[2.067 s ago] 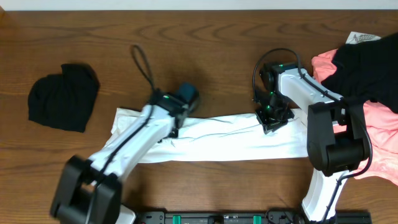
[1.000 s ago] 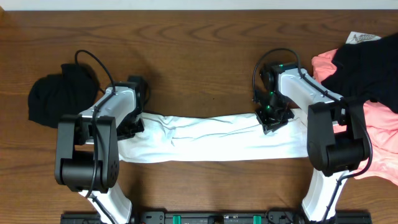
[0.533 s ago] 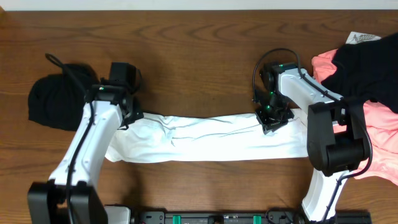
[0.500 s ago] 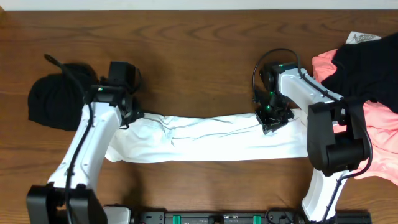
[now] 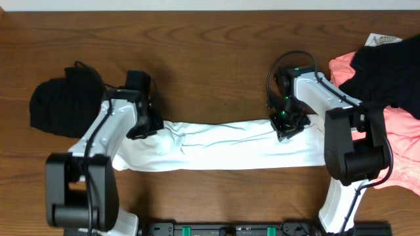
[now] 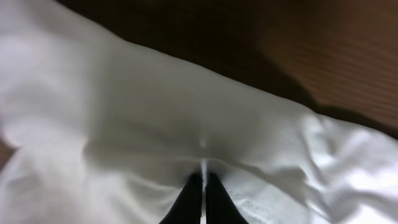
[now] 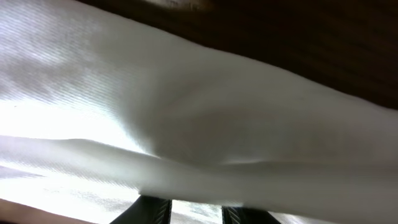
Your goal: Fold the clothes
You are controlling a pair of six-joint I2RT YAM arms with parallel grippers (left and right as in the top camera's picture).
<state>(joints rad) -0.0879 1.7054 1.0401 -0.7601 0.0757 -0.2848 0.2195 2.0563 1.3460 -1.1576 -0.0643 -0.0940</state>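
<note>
two grippers at the white t-shirt (image 5: 223, 147); the left gripper (image 5: 146, 126) has moved from mid-cloth to its left end, the right gripper (image 5: 287, 124) rests partly open at the other; stretched along the table (image 5: 216, 59), it looks fold-ready.

The shirt (image 5: 223, 149) is plain white, the cloth (image 5: 59, 105) black, the pile (image 5: 405, 134) coral-pink and black, the table (image 5: 216, 59) brown with wood grain.

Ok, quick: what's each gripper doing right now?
Left gripper: closed, just over the white T-shirt.
Right gripper: partly open on a fold of the white T-shirt.
</note>
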